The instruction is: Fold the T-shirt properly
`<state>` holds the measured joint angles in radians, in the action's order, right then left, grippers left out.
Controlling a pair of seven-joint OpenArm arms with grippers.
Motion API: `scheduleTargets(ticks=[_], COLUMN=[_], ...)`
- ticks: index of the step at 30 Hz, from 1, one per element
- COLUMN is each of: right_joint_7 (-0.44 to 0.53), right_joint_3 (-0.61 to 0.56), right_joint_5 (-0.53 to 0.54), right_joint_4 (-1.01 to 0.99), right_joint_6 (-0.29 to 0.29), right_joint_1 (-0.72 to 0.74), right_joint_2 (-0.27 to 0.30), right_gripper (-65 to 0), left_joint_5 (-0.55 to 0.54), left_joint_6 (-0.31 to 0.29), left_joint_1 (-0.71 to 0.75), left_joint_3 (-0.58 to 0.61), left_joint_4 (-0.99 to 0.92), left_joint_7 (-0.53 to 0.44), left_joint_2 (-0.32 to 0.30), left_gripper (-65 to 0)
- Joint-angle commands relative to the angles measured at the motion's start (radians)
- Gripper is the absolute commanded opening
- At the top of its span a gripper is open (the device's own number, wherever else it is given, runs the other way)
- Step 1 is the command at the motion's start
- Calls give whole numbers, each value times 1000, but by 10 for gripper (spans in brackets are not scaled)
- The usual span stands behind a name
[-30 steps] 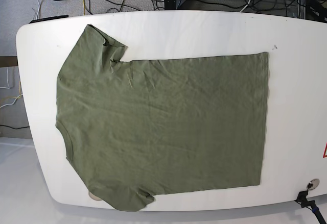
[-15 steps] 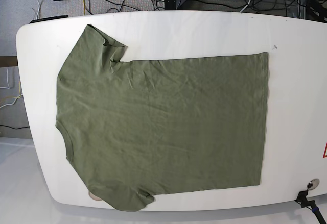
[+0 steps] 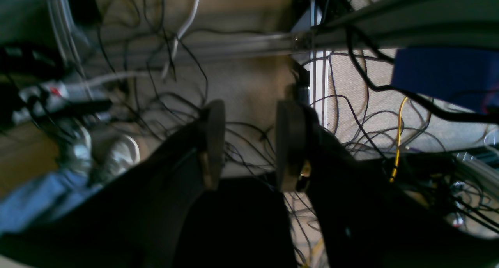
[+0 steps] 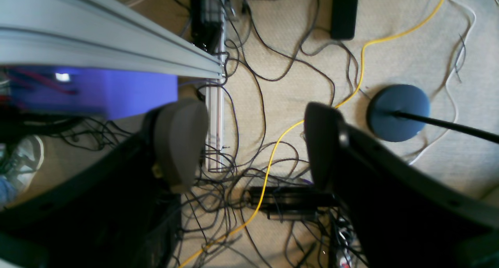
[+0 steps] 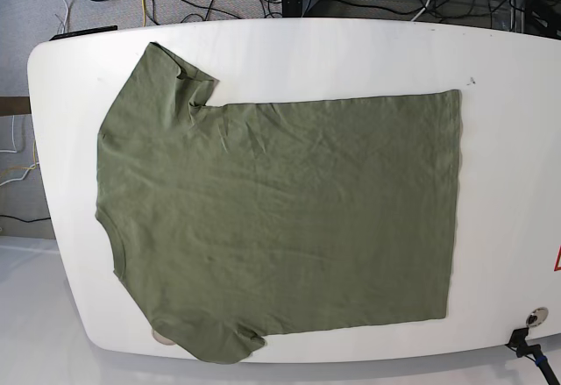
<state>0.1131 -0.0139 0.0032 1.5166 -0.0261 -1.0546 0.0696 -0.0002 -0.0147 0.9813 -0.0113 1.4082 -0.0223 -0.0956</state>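
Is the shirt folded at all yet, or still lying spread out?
Spread out. The T-shirt lies flat on the white table, body and hem unfolded; only the far sleeve is slightly tucked. No gripper touches it.

One olive-green T-shirt (image 5: 280,218) on one white table (image 5: 508,139), two grippers — left (image 3: 249,143), right (image 4: 249,143) — and one yellow cable (image 4: 273,159) among many dark ones.

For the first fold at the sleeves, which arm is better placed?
Probably right. The T-shirt has its sleeves and collar on the right arm's side of the table, and the right pincer is open wide. Neither arm is over the table.
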Motion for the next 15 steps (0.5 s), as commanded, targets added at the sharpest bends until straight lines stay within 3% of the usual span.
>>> scheduleTargets(ticks=[1, 8, 15], right_joint_7=[20, 20, 20], right_joint_3=[4, 53, 55], right_joint_5=[2, 8, 10], right_joint_4=[89, 338, 488], right_joint_6=[-4, -2, -2], right_joint_1=[-71, -180, -174], right_joint_2=[3, -3, 2], right_gripper=[-243, -243, -241], left_joint_5=[-1, -1, -2], left_joint_6=[5, 5, 5], left_joint_1=[57, 158, 156], left_joint_3=[-9, -121, -125], left_joint_4=[87, 371, 540], left_joint_7=[-12, -12, -14], left_joint_2=[-2, -14, -16], left_gripper=[-446, -446, -446])
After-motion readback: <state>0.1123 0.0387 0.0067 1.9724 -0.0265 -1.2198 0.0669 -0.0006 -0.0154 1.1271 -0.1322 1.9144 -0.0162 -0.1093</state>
